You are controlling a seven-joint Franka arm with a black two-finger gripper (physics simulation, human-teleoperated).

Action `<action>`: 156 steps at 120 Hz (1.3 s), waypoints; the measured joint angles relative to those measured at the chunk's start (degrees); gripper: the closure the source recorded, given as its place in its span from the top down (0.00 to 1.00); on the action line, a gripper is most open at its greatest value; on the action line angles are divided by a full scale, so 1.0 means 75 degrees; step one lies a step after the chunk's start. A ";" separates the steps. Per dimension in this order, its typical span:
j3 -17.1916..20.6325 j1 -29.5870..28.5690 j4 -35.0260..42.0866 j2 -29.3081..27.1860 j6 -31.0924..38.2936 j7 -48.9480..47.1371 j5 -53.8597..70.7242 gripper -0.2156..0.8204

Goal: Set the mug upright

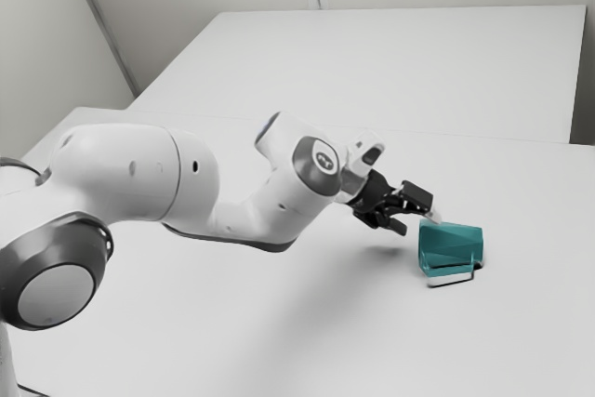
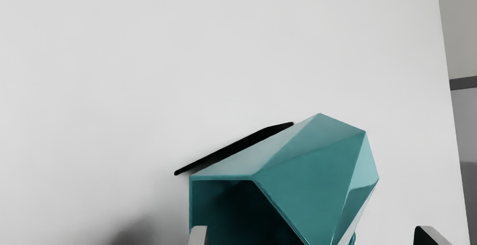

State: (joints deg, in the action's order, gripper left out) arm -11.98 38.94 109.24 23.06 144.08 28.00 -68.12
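Mug lies on its side on the table — teal and faceted, its open mouth facing the gripper, toward the exterior view's left. The fingers are spread wide, pinching nothing — one shows in front of the mouth, the other out past the mug's side. Whether either touches it, I cannot tell. A black strip runs along the mug's side.
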 joint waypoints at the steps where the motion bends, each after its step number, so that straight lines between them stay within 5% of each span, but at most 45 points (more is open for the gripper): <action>1: 0.0009 0.0000 -0.0013 0.0012 0.0003 -0.0001 0.0000 0.79; 64: 0.0274 0.0082 -0.0397 0.0371 0.0024 -0.0104 0.0014 0.79; 95: 0.0282 0.0083 -0.0441 0.0364 0.0023 -0.0134 0.0167 0.26; 131: 0.0282 0.0124 -0.0744 0.0284 0.0050 -0.0264 0.0567 0.08; 156: 0.0271 0.0171 -0.0807 -0.0006 0.0042 -0.0380 0.0972 0.05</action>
State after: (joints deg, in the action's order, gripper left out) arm -9.95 40.22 103.19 23.01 144.40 25.15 -60.83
